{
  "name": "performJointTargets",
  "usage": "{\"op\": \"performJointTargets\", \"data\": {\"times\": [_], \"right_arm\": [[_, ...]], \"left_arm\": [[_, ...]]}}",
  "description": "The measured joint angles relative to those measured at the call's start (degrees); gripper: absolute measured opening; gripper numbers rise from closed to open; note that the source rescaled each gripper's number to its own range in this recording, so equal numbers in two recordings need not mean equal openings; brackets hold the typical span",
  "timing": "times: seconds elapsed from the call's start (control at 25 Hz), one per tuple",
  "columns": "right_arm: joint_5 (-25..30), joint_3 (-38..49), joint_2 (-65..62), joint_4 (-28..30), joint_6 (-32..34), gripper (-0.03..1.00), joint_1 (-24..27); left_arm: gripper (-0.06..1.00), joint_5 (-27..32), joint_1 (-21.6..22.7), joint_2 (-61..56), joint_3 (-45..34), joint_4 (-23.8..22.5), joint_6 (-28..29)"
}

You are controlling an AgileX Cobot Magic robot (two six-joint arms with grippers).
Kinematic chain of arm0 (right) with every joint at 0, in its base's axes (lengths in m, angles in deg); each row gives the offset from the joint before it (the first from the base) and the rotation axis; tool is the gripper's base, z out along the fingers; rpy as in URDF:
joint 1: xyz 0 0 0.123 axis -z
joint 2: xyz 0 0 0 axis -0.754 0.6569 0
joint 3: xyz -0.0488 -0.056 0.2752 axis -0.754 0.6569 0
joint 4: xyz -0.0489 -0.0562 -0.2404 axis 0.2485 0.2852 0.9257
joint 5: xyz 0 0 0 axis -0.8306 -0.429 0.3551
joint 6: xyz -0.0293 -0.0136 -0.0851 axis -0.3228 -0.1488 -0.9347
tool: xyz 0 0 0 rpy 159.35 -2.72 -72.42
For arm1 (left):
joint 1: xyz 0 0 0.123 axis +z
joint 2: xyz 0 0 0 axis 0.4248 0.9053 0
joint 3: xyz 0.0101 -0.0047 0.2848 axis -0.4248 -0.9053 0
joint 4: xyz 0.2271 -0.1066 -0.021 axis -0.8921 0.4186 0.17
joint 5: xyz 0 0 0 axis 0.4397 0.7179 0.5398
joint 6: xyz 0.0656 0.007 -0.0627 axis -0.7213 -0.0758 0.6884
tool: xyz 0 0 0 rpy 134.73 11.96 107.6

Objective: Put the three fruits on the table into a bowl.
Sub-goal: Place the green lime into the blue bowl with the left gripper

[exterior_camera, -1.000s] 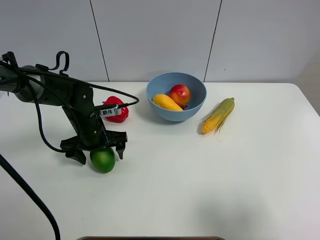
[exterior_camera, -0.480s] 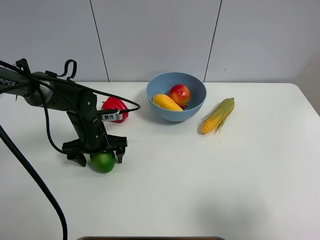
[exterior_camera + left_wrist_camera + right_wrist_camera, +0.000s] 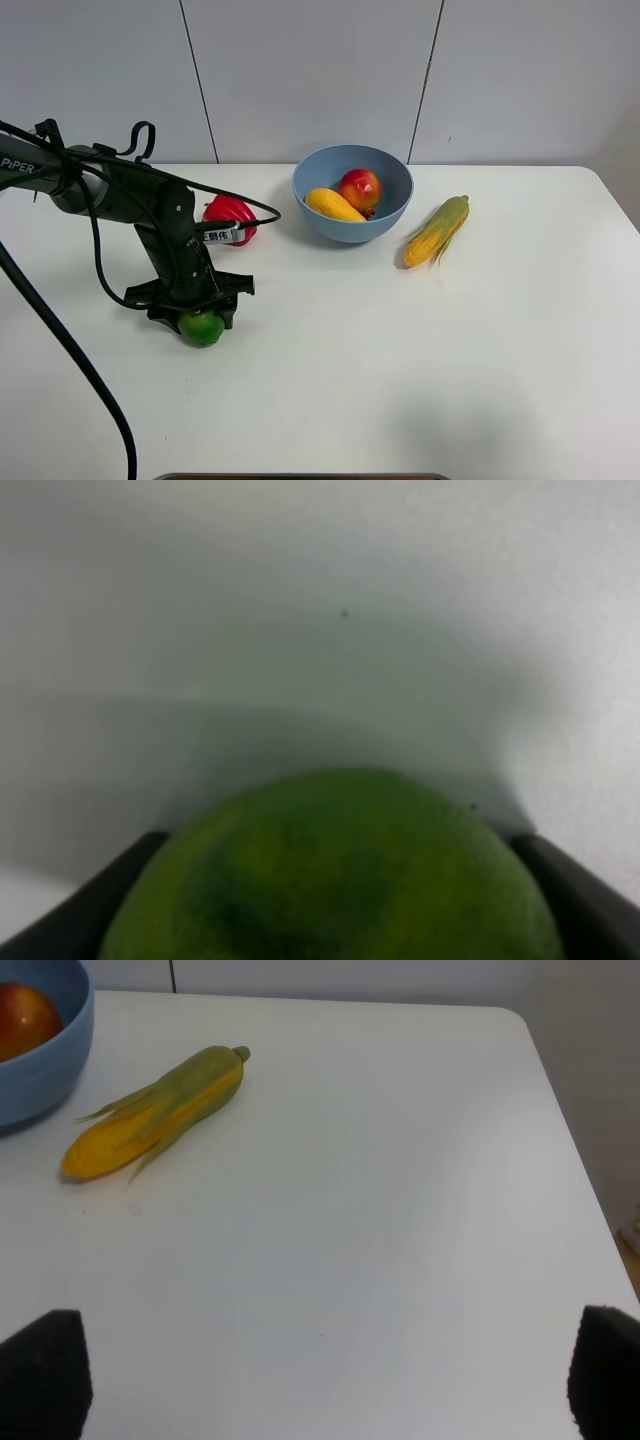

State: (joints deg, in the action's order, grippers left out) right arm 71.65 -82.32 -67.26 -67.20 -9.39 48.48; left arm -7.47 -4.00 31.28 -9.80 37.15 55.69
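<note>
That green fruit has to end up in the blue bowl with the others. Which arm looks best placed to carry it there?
The left. Its gripper is shut on the green fruit, so it only needs lifting across to the bowl. The right gripper is open over bare table, beyond the corn.

My left end effector is now clamping the green fruit, having dropped lower and closed its jaws.

Our left arm reaches down, its tool pointing at the desk with both fingers clamped on the lime. Our right tool hangs with fingers spread wide, holding nothing.
</note>
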Motion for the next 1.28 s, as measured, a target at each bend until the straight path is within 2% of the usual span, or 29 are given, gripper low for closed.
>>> {"op": "performJointTargets", "data": {"times": [0.76, 1.12, 1.28], "right_arm": [[0.0, 0.0, 0.0, 0.0, 0.0, 0.89, 0.0], [0.0, 0.0, 0.0, 0.0, 0.0, 0.89, 0.0], [0.0, 0.0, 0.0, 0.0, 0.0, 0.89, 0.0]], "left_arm": [[0.01, 0.19, 0.0, -0.06, 0.0, 2.15, 0.05], [0.01, 0.18, 0.0, -4.89, 0.05, 2.19, 0.05], [0.01, 2.83, 0.0, -6.15, 2.97, 1.98, -1.05]]}}
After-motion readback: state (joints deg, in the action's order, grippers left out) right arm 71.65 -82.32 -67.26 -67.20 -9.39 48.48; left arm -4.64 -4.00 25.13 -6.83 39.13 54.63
